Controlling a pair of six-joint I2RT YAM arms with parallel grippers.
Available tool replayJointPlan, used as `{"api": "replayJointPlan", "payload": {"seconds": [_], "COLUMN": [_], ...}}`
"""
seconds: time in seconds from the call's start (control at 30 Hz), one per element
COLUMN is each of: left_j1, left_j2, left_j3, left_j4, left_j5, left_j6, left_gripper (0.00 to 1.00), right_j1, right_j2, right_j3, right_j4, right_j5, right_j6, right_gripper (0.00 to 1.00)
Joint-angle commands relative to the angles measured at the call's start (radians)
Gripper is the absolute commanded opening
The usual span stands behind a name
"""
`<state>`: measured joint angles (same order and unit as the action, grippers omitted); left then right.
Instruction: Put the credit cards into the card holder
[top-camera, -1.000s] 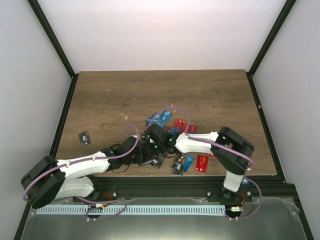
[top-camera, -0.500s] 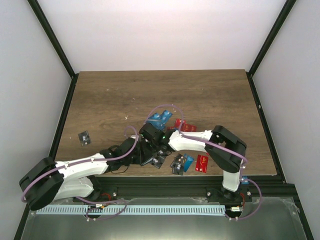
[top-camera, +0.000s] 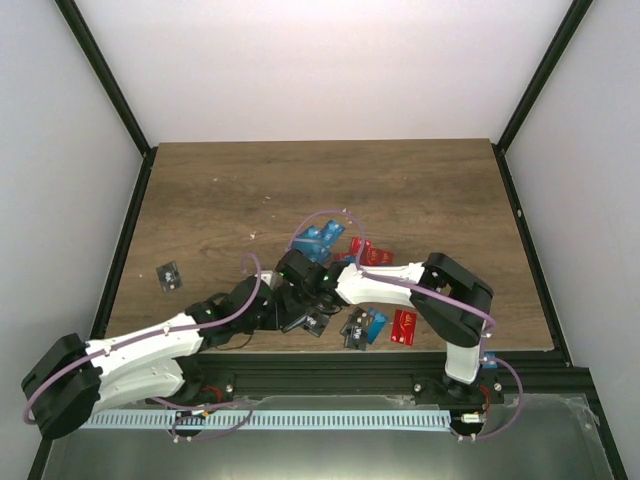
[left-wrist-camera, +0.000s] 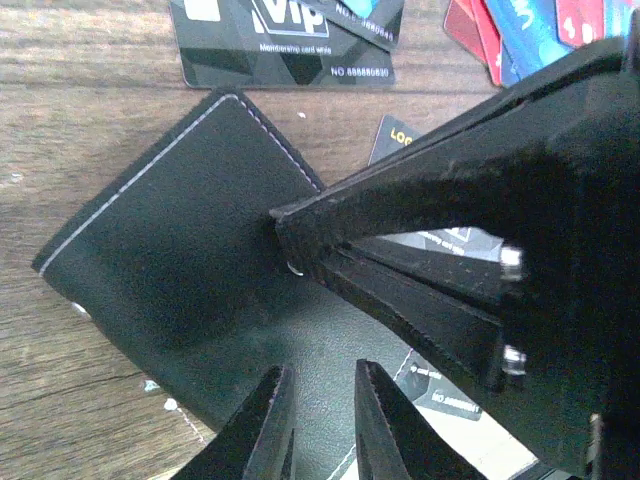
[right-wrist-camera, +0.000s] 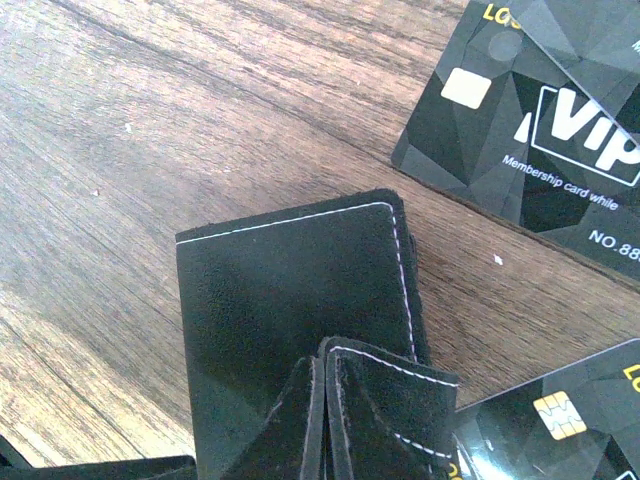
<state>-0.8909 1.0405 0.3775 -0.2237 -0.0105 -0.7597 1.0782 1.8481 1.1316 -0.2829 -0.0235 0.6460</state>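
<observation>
Brown wood-grain bench (top-camera: 400, 190) is filling the middle of the overhead view, w/ tiny pale specks (top-camera: 252, 236) dotting its left-centre. White walls (top-camera: 320, 60) are closing it in on 3 sides, and black frame struts (top-camera: 105, 75) are running up the corners. At the near edge, a white slotted strip (top-camera: 300, 420) is lying across a grey metal plate (top-camera: 560, 440).

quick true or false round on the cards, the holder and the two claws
1. The card holder lies on the wooden table. True.
2. The right claw is wide open. False: it is shut, tips at the holder.
3. A black VIP card lies beside the holder. True.
4. Every card is red. False: blue cards and black ones lie there too.
5. The left claw grips a red card. False: it hovers slightly open over the holder, holding nothing.
6. A lone black card lies far left. True.
</observation>
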Motion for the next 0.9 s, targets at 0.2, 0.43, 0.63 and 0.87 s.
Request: {"api": "replayJointPlan", "payload": {"seconds": [0.2,0.43,0.63,0.87], "left_j1": [0.006,0.007,0.007,0.008], "left_j2": [0.04,0.088,0.07,0.087], "left_j3": [-0.021,-0.036,-0.047,-0.044], "left_j4": [-0.005,0.05,0.043,0.052], "left_j5": [-0.065,-0.058,-0.063,-0.056], "left_j6": [-0.021,-0.012,-0.01,-0.002], "left_gripper": [0.19,0.17,0.17,0.17], "right_j1": [0.013,0.009,0.009,0.009], "right_j2": [-0.031,-0.042,-0.041,-0.048], "right_j3": [-0.024,-0.026,-0.032,-0.033], "right_j4": [-0.065,-0.077,-0.088,-0.101], "right_j5": [0.011,0.014,0.024,0.024], "right_j6": [-0.027,-0.034,-0.035,-0.048], "right_gripper": [0.01,0.01,0.01,0.01]}}
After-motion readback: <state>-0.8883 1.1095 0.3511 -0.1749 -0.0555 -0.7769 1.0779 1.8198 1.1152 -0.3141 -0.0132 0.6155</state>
